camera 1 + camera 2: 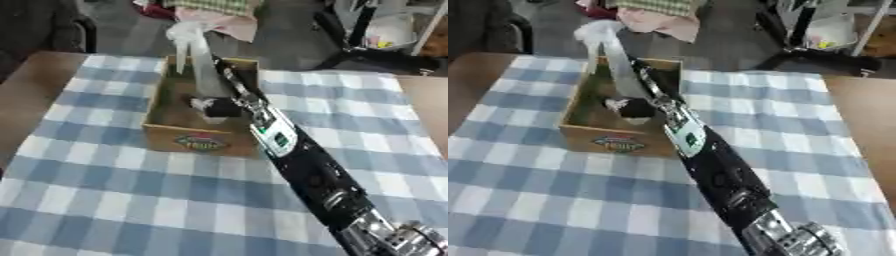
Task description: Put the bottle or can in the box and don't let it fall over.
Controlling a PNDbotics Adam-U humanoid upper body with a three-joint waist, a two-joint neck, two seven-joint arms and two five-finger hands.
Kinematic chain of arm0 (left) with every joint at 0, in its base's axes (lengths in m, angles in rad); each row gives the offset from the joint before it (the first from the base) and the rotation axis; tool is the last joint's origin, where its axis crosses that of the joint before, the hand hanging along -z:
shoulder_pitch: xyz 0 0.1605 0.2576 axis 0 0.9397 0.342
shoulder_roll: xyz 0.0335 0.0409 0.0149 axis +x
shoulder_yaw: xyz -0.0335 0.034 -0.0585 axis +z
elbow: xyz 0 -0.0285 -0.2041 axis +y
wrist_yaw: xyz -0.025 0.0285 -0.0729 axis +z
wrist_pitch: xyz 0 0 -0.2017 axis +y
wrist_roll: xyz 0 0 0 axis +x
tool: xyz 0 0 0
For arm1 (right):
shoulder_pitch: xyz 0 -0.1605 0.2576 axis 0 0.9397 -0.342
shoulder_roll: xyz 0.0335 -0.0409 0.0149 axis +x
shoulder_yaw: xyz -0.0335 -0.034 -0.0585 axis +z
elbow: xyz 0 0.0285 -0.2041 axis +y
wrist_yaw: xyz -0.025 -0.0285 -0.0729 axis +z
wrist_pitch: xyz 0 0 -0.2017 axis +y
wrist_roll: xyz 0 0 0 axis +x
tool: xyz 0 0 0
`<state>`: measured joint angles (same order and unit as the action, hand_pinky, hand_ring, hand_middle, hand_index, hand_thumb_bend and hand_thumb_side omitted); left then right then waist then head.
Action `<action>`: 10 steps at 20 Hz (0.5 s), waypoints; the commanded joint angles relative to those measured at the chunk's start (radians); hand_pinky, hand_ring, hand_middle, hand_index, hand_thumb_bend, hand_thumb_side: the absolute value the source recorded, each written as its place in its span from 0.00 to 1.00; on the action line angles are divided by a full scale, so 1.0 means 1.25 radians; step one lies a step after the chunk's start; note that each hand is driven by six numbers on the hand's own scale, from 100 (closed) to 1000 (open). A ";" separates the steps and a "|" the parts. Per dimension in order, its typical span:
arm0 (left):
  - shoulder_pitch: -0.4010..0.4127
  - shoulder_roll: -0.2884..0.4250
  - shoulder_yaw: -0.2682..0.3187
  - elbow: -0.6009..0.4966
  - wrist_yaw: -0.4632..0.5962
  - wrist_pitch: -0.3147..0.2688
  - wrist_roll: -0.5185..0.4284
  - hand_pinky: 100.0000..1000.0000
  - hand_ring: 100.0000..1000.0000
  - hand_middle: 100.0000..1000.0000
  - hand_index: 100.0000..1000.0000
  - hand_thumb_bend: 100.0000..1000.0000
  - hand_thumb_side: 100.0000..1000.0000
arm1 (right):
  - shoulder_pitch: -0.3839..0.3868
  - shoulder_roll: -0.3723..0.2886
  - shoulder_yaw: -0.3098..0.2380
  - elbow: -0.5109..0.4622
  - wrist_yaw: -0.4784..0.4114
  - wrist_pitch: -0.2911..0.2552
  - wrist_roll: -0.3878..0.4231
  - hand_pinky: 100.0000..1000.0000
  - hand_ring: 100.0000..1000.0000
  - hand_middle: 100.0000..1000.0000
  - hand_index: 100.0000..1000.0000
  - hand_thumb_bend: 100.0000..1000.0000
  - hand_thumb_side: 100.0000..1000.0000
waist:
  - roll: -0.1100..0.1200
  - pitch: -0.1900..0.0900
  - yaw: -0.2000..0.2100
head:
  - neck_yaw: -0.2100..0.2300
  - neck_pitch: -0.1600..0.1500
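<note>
My right arm [302, 165] runs in from 5 o'clock, reaching up toward 11 into the wooden box [201, 140]. Right hand [219, 107] is inside the box, fingers open at the base of a tall pale bottle [194, 55]. Bottle is tilted, its top leaning toward 11, above the box's far wall. Box sits on the blue checked cloth [114, 200], at 12 o'clock from table centre.

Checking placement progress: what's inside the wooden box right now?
Inside the wooden box: the right robot hand, dark, low over the floor, and a pale translucent bottle rising above the rim. The robot hand and forearm cover the bottle's base, so whether it is standing on the floor can't be seen.
</note>
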<state>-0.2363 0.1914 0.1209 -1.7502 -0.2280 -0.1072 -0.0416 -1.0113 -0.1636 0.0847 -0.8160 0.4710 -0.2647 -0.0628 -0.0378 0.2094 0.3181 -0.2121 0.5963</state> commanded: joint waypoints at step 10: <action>0.016 0.017 0.018 -0.004 0.002 0.003 0.012 0.94 0.95 0.88 0.97 0.57 0.65 | 0.042 -0.182 -0.048 -0.112 -0.176 0.039 -0.099 1.00 0.87 0.84 1.00 0.37 0.37 | 0.003 -0.039 -0.054 | 0.037 0.009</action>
<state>-0.2110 0.1926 0.1335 -1.7439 -0.2280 -0.1034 -0.0320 -0.9438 -0.3383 0.0362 -0.9105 0.2868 -0.2204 -0.1725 -0.0383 0.1851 0.2475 -0.1748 0.6056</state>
